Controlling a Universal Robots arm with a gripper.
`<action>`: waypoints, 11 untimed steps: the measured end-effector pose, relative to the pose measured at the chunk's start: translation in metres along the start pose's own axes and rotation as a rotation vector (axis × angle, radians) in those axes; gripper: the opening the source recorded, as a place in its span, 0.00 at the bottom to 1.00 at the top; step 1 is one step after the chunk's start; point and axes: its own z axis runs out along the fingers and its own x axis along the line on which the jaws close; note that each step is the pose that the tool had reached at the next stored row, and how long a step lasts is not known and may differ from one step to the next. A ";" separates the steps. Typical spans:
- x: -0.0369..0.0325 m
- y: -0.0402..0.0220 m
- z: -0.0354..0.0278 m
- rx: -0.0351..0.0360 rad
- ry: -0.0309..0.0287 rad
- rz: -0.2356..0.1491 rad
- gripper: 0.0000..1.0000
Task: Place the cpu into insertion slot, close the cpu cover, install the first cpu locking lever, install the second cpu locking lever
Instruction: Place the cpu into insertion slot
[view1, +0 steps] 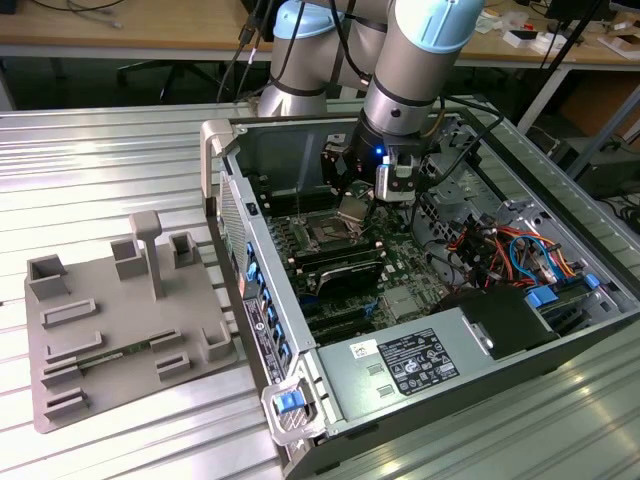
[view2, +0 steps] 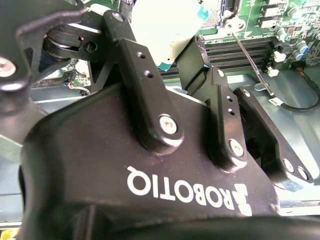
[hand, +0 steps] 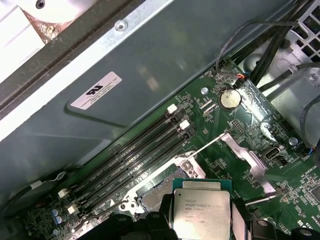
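My gripper (view1: 357, 208) is shut on the cpu (view1: 353, 207), a small square chip with a silver top, and holds it inside the open computer case just above the insertion slot (view1: 325, 232). In the first wrist view the cpu (hand: 201, 205) sits between two black fingers (hand: 159, 221), and the dark insertion slot (hand: 152, 192) lies partly uncovered beside it. The silver cpu cover (hand: 247, 160) stands swung open to one side of the slot. A thin wire lever (hand: 207, 144) is raised. The second wrist view has the gripper (view2: 170, 40) clamped on the pale cpu (view2: 162, 25).
Long black memory slots (hand: 135, 155) run beside the socket, with a coin battery (hand: 229, 99) nearby. A black-finned module (view1: 345, 268), a power supply (view1: 400, 365) and coloured cables (view1: 505, 250) crowd the case. A grey fixture plate (view1: 110, 320) lies at the exterior view's left.
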 end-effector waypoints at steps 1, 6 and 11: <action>0.0000 0.0000 0.0000 0.0000 -0.0001 0.001 0.55; 0.0000 0.0000 0.0000 -0.0001 -0.0005 0.006 0.55; 0.0000 0.0000 0.0000 -0.0002 -0.0008 0.009 0.55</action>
